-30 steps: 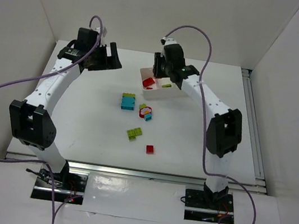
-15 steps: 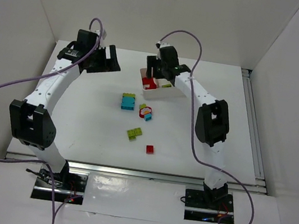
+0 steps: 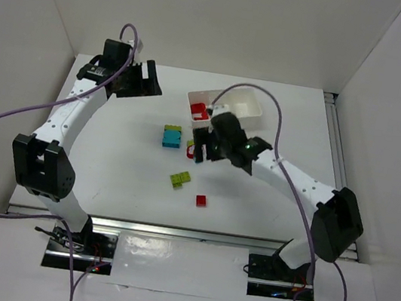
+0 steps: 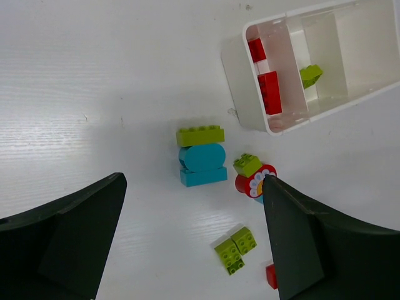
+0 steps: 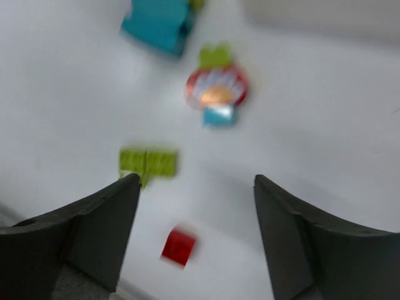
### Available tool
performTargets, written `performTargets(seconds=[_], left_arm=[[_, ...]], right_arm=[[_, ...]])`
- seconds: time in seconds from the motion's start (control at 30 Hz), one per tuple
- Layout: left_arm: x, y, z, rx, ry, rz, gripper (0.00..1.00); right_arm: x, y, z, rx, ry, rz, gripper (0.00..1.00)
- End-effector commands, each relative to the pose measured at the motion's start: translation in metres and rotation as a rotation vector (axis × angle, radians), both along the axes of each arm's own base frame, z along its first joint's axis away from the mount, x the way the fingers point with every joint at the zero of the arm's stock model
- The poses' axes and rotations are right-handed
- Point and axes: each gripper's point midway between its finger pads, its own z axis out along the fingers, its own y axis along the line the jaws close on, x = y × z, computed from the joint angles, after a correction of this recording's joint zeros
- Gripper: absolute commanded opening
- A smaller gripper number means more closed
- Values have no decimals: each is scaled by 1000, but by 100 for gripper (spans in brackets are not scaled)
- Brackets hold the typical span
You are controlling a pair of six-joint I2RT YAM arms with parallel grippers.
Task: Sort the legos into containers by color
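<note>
The white tray [image 4: 245, 83] [image 3: 246, 110] holds two red legos [image 4: 269, 92] in its end compartment and a lime one [image 4: 310, 75] in the middle one. Loose on the table are a lime-and-cyan stack [image 4: 201, 156] [image 3: 172, 137], a red round flower piece [image 4: 253, 182] [image 5: 215, 87], a lime pair [image 4: 235, 249] [image 5: 149, 162] [image 3: 179, 180] and a red brick [image 5: 179, 245] [image 3: 201, 200]. My right gripper [image 3: 199, 147] [image 5: 197, 179] hovers open and empty over the flower piece. At the back left, the left gripper [image 3: 144, 79] [image 4: 194, 180] is open and empty, high above the table.
White walls close in the table at the back and both sides. The right arm's forearm stretches across the table right of the loose bricks. A metal rail [image 3: 341, 169] runs along the right edge.
My right gripper has opened and swung from over the tray toward the near side, above the loose bricks. The left arm has not moved.
</note>
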Motion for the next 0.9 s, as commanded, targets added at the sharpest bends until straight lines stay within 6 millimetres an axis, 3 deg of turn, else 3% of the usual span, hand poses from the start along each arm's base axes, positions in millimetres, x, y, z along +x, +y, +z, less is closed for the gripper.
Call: performTargets(seconds=[0.0, 0.1, 0.17, 0.27, 0.5, 0.63, 0.73, 0.87], left_arm=[[5, 2, 16, 2, -47, -6, 99], [0, 2, 17, 4, -37, -6, 99], [-4, 1, 21, 8, -46, -8, 99], [-7, 1, 17, 16, -40, -14, 99], [-17, 0, 13, 23, -31, -17, 99], [-20, 1, 13, 23, -31, -17, 99], [-20, 1, 13, 23, -31, -17, 99], [-18, 0, 9, 24, -22, -17, 99]], right_arm=[[-82, 3, -56, -85, 182, 59, 85], [-119, 11, -73, -96, 227, 76, 98], [-127, 11, -79, -94, 251, 65, 100], [-135, 7, -104, -145, 305, 52, 99], [-148, 7, -136, -223, 368, 59, 76], [-147, 12, -138, -212, 363, 47, 72], [-146, 10, -145, -233, 366, 39, 63], [-137, 12, -143, -253, 338, 16, 41]])
